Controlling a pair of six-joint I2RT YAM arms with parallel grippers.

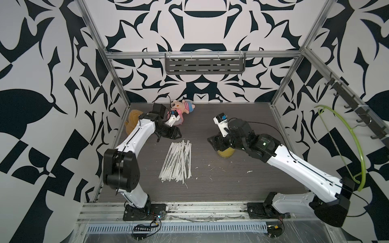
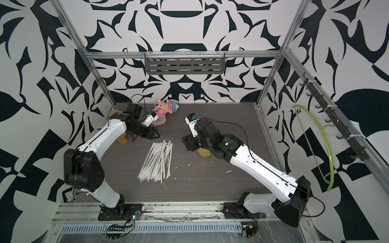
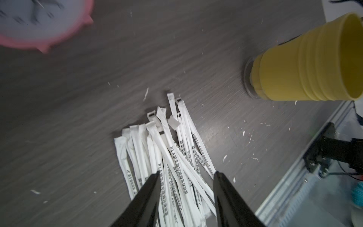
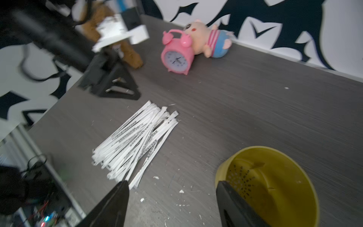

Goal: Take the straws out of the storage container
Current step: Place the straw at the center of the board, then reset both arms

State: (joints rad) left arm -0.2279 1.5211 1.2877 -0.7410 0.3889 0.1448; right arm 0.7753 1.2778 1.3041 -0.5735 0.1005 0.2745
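The straws (image 1: 177,162) (image 2: 156,162) lie in a loose fanned pile of white paper wrappers on the table's middle. In the left wrist view the straws (image 3: 167,157) run under my left gripper (image 3: 186,174), which hangs open above their far end (image 1: 177,135) and holds nothing. The storage container (image 1: 225,153) (image 2: 204,153), a yellow ridged cup, stands upright to the right of the pile, mostly hidden under my right arm. Its inside (image 4: 275,176) shows no straws. My right gripper (image 4: 172,182) is open beside the cup; one finger overlaps its rim in view.
A pink alarm clock (image 4: 177,57) (image 2: 161,120) and a plush pig (image 1: 183,106) sit at the back of the table. A brown plush (image 1: 132,122) lies behind my left arm. Small white scraps (image 1: 210,166) dot the table. A green hanger (image 1: 347,147) hangs on the right wall.
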